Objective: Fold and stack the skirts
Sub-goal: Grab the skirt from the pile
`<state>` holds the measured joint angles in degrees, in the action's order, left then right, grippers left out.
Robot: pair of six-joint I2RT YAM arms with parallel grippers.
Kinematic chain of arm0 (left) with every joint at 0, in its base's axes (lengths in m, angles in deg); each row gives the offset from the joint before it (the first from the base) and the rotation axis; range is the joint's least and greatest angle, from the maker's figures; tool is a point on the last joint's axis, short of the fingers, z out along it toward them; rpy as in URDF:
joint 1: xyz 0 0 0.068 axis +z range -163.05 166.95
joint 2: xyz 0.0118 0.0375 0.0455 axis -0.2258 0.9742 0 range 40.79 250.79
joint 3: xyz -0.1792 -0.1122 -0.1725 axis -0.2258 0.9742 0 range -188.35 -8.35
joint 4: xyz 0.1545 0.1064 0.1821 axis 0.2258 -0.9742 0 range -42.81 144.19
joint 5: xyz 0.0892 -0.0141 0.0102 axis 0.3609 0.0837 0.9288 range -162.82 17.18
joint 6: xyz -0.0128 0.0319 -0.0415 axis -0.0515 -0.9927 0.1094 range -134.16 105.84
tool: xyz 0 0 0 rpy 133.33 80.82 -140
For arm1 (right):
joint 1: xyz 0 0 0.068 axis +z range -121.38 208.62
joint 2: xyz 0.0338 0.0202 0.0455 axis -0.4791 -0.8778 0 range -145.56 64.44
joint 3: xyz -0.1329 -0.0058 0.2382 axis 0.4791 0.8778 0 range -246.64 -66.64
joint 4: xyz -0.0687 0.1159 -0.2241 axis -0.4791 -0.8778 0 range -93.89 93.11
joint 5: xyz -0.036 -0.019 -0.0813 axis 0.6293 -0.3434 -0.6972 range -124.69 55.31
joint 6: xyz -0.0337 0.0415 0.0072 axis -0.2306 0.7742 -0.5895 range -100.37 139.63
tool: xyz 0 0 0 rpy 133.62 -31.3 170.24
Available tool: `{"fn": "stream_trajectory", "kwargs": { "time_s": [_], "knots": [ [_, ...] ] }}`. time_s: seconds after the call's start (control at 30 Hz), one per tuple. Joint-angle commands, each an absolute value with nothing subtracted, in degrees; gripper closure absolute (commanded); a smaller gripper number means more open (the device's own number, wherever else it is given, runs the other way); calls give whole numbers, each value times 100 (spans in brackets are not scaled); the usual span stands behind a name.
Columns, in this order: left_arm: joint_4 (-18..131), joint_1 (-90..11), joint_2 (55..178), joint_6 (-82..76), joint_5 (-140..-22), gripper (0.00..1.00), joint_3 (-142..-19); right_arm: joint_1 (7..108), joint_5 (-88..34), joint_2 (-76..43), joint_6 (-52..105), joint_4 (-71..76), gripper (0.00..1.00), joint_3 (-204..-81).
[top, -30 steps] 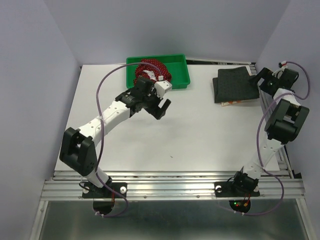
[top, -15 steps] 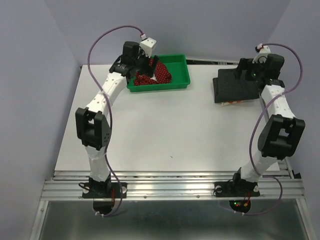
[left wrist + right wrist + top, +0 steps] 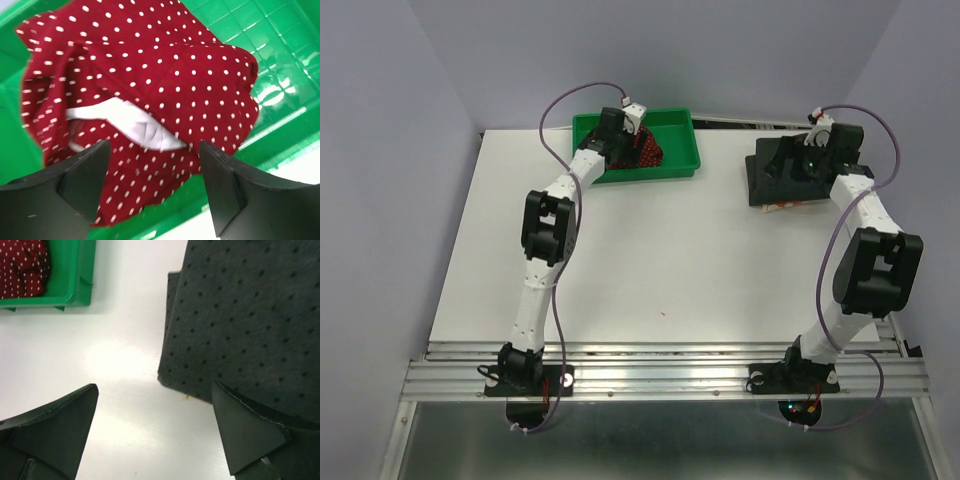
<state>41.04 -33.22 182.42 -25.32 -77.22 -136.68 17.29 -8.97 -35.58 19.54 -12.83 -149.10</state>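
The dark red skirt with white dots lies bunched in the green tray. My left gripper hangs open just above it; in the left wrist view the skirt fills the space beyond the open gripper, a white lining showing. The charcoal-grey skirt lies folded at the back right, with a sliver of the orange-and-white skirt under its near edge. My right gripper is open and empty over the grey skirt's left part; its jaws straddle the skirt's corner.
The tray stands at the back middle of the white table; it shows in the left wrist view and the right wrist view. Purple-grey walls close in the left, back and right.
My left arm has swung from over the table up to the tray and reached in over the red skirt. My right gripper has moved left over the grey skirt.
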Motion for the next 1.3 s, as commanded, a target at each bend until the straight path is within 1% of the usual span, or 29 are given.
{"fn": "stream_trajectory", "kwargs": {
  "time_s": [0.0, 0.07, 0.13, 0.2, 0.23, 0.3, 0.37, 0.4, 0.43, 0.47, 0.5, 0.6, 0.7, 0.87, 1.03, 1.27],
  "knots": [
    [4795, -3336, 18325, -2173, -7809, 17, -14202, 1781, -753, -3040, 2174, -1350, 0, -14523],
    [4795, -3336, 18493, -2084, -7827, 17, -14335, 1781, -770, -2960, 2174, -1367, 0, -14460],
    [4830, -3327, 18660, -1962, -7888, 23, -14432, 1781, -814, -2864, 2166, -1411, 0, -14416],
    [5005, -3318, 18661, -1882, -8045, 34, -14388, 1781, -841, -2811, 2148, -1437, 0, -14390],
    [5102, -3309, 18617, -1830, -8090, 46, -14284, 1781, -858, -2758, 2148, -1455, 0, -14381],
    [5366, -3283, 18486, -1671, -8283, 62, -14134, 1781, -867, -2714, 2148, -1525, 0, -14381],
    [5575, -3283, 18423, -1618, -8450, 65, -14124, 1781, -867, -2644, 2166, -1534, 0, -14355],
    [5603, -3283, 18388, -1609, -8546, 72, -14142, 1781, -867, -2617, 2174, -1534, 0, -14320],
    [5612, -3283, 18336, -1601, -8556, 89, -14220, 1781, -876, -2600, 2183, -1543, 0, -14302],
    [5595, -3283, 18301, -1583, -8513, 96, -14264, 1781, -867, -2547, 2201, -1543, 0, -14293],
    [5569, -3283, 18257, -1566, -8451, 100, -14308, 1781, -858, -2521, 2209, -1543, 0, -14284],
    [5516, -3265, 17906, -1627, -8626, 100, -14265, 1781, -814, -2406, 2218, -1517, 0, -14223],
    [5428, -3265, 17213, -1749, -8758, 100, -14098, 1781, -657, -2336, 2218, -1508, 0, -14223],
    [5050, -3274, 16403, -2022, -8890, 100, -14229, 1781, -331, -2301, 2253, -1438, 0, -14240],
    [4602, -3300, 15656, -2277, -8899, 100, -14554, 1781, 11, -2327, 2324, -1437, 0, -14451],
    [4321, -3528, 14645, -2549, -8802, 100, -14529, 1781, 293, -2292, 2394, -1499, 0, -14890]
  ]
}}
